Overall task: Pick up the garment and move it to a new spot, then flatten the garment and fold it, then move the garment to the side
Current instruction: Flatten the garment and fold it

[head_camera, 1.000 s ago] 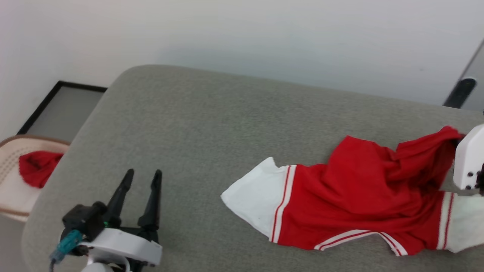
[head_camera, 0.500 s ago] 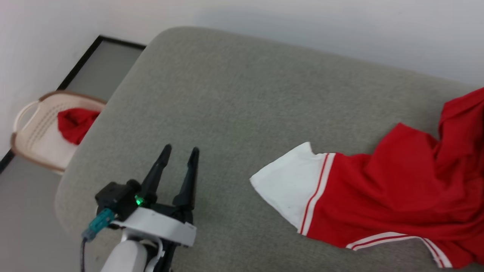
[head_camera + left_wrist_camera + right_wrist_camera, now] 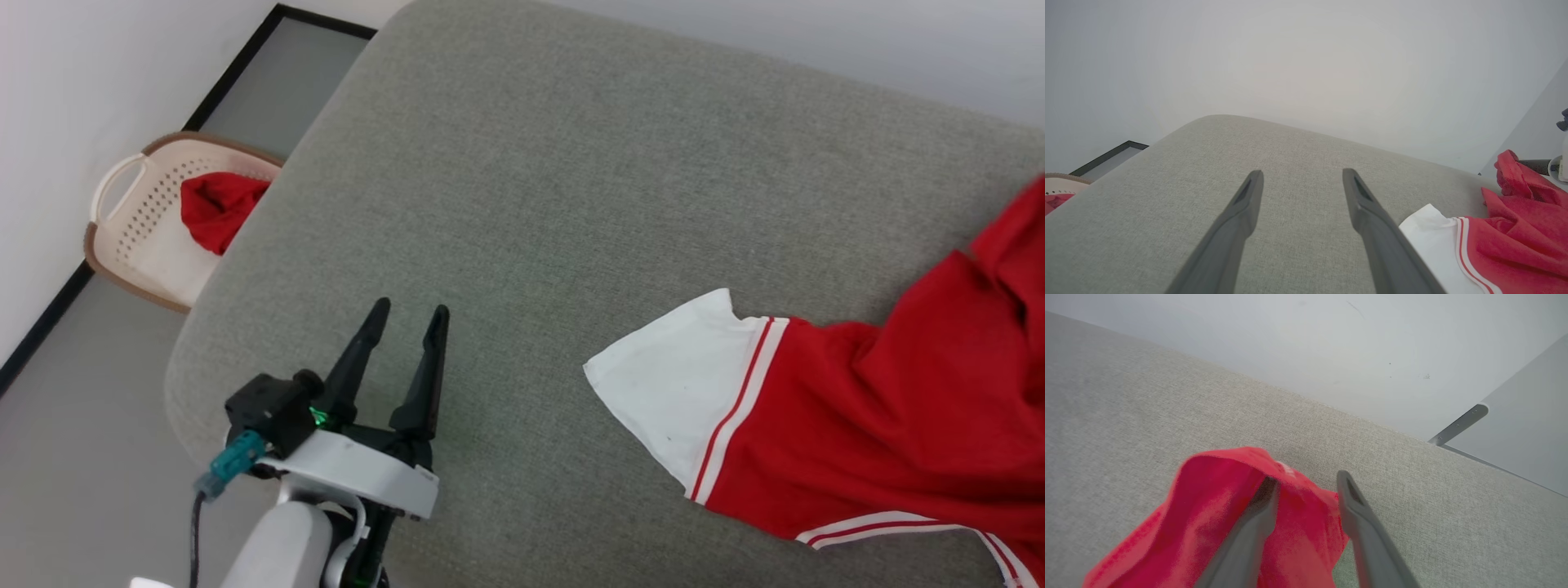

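Grey fabric-covered counter (image 3: 571, 163) spans most of head view. Garment (image 3: 882, 425) lies rumpled on counter's right part, white sleeve end spread toward centre, one red edge lifted. Cream basket (image 3: 122, 175) on floor off counter's left corner, red cloth (image 3: 216, 208) inside. Left claw (image 3: 411, 309) released, empty, over bare counter, well apart from sleeve. Right claw (image 3: 1306, 478) jaws parted, lifted red edge draped over one finger, not pinched.

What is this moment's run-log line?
left gripper: open, empty, over grey cushion | right gripper: jaws apart, garment bunched between them | garment: crumpled on cushion, not flattened
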Motion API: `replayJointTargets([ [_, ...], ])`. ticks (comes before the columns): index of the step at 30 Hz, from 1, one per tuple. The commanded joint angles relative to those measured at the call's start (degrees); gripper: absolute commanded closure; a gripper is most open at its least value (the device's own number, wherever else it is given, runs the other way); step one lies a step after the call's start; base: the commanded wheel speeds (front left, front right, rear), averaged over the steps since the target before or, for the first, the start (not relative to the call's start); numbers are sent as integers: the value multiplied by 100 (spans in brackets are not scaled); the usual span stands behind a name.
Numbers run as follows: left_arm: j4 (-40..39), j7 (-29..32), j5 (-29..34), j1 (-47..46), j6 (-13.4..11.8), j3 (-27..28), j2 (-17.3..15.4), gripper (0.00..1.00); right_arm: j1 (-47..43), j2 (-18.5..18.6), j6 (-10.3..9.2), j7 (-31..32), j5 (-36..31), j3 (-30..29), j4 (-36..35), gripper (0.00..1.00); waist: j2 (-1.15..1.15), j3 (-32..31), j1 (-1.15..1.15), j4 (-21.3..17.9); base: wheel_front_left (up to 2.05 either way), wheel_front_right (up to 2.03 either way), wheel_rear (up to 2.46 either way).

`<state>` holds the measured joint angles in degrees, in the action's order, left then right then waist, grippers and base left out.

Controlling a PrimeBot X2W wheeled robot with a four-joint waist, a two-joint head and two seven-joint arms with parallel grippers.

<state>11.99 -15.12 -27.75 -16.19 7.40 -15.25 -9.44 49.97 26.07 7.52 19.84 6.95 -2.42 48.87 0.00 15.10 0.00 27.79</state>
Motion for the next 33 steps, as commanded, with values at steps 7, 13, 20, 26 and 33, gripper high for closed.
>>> replayJointTargets([
  [7, 48, 4, -5, 82, 17, 160, -183, 0, 170, -80, -6, -444, 188, 526, 141, 0, 0, -313, 0, -417, 0, 0, 0],
  [13, 15, 4, 21, 211, 17, 355, -363, 0, -133, -66, -6, -1034, 548, 1080, -236, 0, 0, -611, 0, -902, 0, 0, 0],
  [20, -68, 4, 87, 439, 16, 604, -514, 0, -807, -141, -6, -1859, 895, 1420, -1017, 0, 0, -894, 0, -1580, 0, 0, 0],
  [26, -113, 5, 121, 690, 16, 822, -610, 0, -1612, -278, -6, -2404, 815, 1306, -1684, 0, 0, -1067, 0, -2116, 0, 0, 0],
  [33, -275, 4, 120, 952, 16, 1154, -704, 0, -2650, -644, -6, -2600, 557, 864, -2538, 0, 0, -1122, 0, -2622, 0, 0, 0],
])
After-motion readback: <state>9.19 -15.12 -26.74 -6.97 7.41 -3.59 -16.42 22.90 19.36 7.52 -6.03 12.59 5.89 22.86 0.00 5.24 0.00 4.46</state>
